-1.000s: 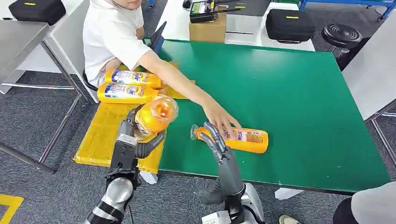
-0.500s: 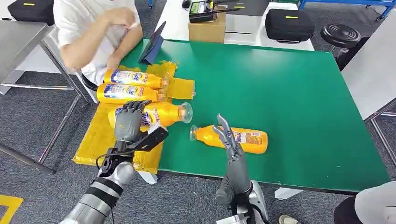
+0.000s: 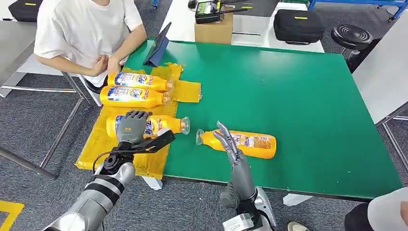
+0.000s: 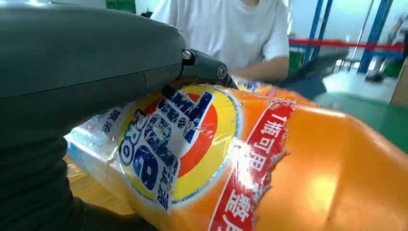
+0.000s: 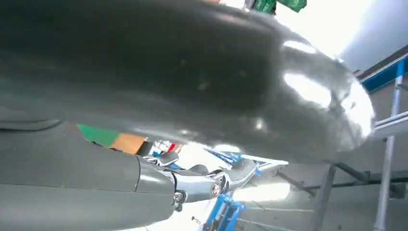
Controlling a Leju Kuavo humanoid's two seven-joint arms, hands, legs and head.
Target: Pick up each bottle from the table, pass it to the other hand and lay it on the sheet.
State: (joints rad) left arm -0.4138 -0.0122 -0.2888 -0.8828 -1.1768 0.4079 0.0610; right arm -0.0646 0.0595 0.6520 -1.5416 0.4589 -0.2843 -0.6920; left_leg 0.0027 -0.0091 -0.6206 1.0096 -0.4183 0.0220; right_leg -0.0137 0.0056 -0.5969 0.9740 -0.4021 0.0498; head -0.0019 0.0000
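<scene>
My left hand (image 3: 132, 127) grips an orange bottle (image 3: 163, 125) that lies on the yellow sheet (image 3: 98, 144), its neck reaching over the green table. In the left wrist view the fingers (image 4: 202, 67) wrap over the bottle's label (image 4: 183, 144). Two more orange bottles (image 3: 137, 79) (image 3: 130, 96) lie side by side on the sheet farther back. A fourth bottle (image 3: 250, 143) lies on the green table (image 3: 298, 86), cap pointing left. My right hand (image 3: 226, 139) stands upright just in front of that bottle, fingers apart, holding nothing.
A person in a white shirt (image 3: 82, 29) sits at the table's far left corner, hands (image 3: 103, 65) close to the sheet's back end. A tablet (image 3: 159, 45) leans at the table's back left. A cardboard box (image 3: 214, 26) stands behind the table.
My left hand has brought its bottle down from the air onto the sheet. The person's arm has pulled back from the table bottle. My right hand has stayed by that bottle.
</scene>
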